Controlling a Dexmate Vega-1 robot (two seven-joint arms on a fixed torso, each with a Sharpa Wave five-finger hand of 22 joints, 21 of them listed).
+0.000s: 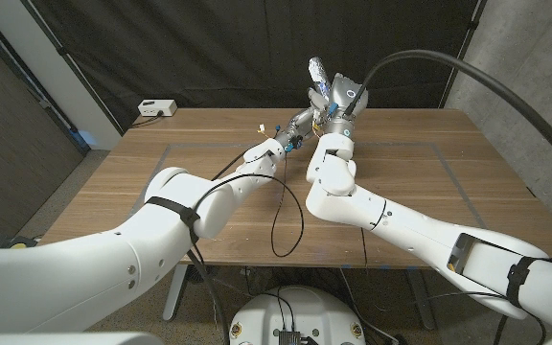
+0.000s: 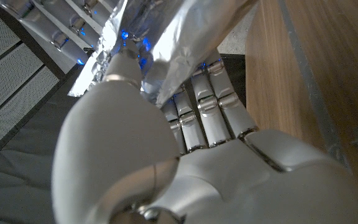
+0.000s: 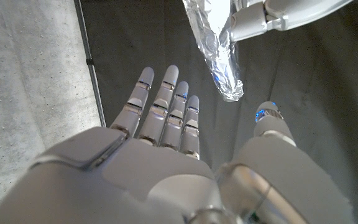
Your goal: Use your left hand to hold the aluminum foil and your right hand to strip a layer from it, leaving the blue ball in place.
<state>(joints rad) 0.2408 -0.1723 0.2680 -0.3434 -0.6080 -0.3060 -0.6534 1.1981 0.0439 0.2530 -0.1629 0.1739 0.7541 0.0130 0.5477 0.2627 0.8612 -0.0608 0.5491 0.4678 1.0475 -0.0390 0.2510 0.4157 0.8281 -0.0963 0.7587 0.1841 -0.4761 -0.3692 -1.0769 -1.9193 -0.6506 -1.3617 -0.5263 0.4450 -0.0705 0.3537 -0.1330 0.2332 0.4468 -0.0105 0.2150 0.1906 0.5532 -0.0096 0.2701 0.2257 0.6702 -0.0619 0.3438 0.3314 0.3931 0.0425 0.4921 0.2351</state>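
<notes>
**Left hand grips the foil, right hand spread beside it**

Your left hand (image 1: 307, 123) is raised above the far middle of the wooden table (image 1: 429, 163), and it holds the aluminum foil (image 1: 318, 75). In the left wrist view the fingers (image 2: 207, 112) are curled up against the crumpled silver sheet (image 2: 179, 37), with the thumb pressed in from the other side, so the foil is clamped between them. Blue light glints off the creases near the thumb tip; you cannot tell from that whether it is the blue ball itself, and the ball cannot be made out in any view.

Your right hand (image 1: 338, 103) sits just beside the left one, up off the table and right at the foil bundle in the head view. In the right wrist view its fingers (image 3: 166, 106) are straight and apart, the thumb (image 3: 269, 121) held off to one side, and nothing lies in the palm. A twisted tail of foil (image 3: 219, 56) sticks up beside those fingers, pinched at its lower part by the left hand's fingertips (image 3: 244, 25). The tail's end lies near the right thumb but apart from it.

A small white box (image 1: 156, 108) rests at the table's far left corner, and a black cable (image 1: 281, 216) loops across the wood by the left arm.
</notes>
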